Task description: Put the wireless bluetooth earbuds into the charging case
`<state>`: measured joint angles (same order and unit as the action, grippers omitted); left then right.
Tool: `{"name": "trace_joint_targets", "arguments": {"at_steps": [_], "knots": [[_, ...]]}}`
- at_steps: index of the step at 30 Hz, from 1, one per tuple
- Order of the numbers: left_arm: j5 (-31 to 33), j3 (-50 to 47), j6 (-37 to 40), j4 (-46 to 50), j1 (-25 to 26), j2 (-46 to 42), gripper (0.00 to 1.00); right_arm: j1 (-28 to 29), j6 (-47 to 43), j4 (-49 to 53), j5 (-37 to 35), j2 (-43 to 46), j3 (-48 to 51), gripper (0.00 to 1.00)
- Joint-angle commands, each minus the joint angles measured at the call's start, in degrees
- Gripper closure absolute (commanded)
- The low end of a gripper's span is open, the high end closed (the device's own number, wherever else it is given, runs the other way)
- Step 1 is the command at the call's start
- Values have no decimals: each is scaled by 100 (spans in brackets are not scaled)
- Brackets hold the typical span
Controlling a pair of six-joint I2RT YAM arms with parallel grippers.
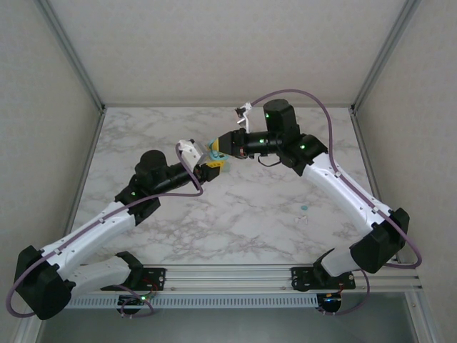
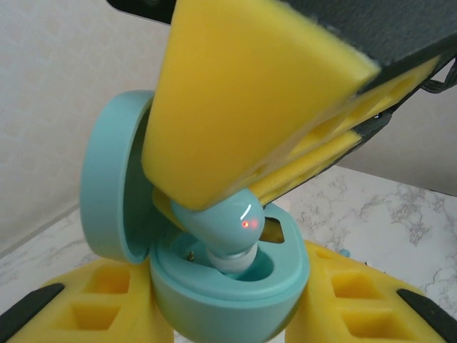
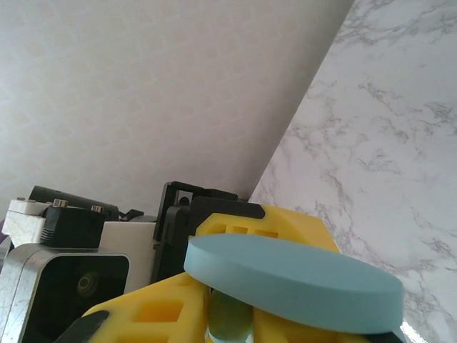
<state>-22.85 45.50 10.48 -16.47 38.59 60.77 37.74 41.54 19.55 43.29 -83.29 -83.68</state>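
Observation:
The charging case (image 2: 228, 289), light teal with its lid (image 2: 107, 193) swung open to the left, is raised above the table, and my left gripper (image 2: 225, 318) is shut on its base with a yellow finger on each side. My right gripper (image 1: 220, 146) comes in from above, shut on one earbud (image 2: 230, 227). That earbud glows with a red light, and its pale tip sits in a socket of the case. In the right wrist view the earbud (image 3: 230, 316) shows between my yellow fingers (image 3: 153, 314), under the lid's edge (image 3: 293, 277). A second earbud (image 1: 303, 207) lies on the marble to the right.
Both arms meet over the far middle of the marble table (image 1: 235, 221). A tiny white piece (image 1: 301, 217) lies just by the loose earbud. Metal frame posts and pale walls (image 1: 214, 50) close in the back and sides.

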Motion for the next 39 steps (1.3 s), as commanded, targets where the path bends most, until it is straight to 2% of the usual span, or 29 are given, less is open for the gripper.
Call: {"name": "trace_joint_targets", "arguments": {"at_steps": [1,19,21,23,33,39], "knots": [[198,69,-126,-618,52,-39,79,154,-150,618,-149,-170,-115,78],[176,92,-164,-656,52,-34,80,173,-572,1471,-837,-240,-545,74],[182,87,-169,-665,52,-44,80,173,-620,1501,-844,-233,-590,80],[182,82,-187,-673,52,-43,80,173,-611,1506,-883,-215,-602,80],[215,138,128,-715,52,53,80,173,-565,1525,-97,-328,-798,81],[-3,267,183,-743,52,166,80,173,-692,1856,-251,-438,-966,81]]}}
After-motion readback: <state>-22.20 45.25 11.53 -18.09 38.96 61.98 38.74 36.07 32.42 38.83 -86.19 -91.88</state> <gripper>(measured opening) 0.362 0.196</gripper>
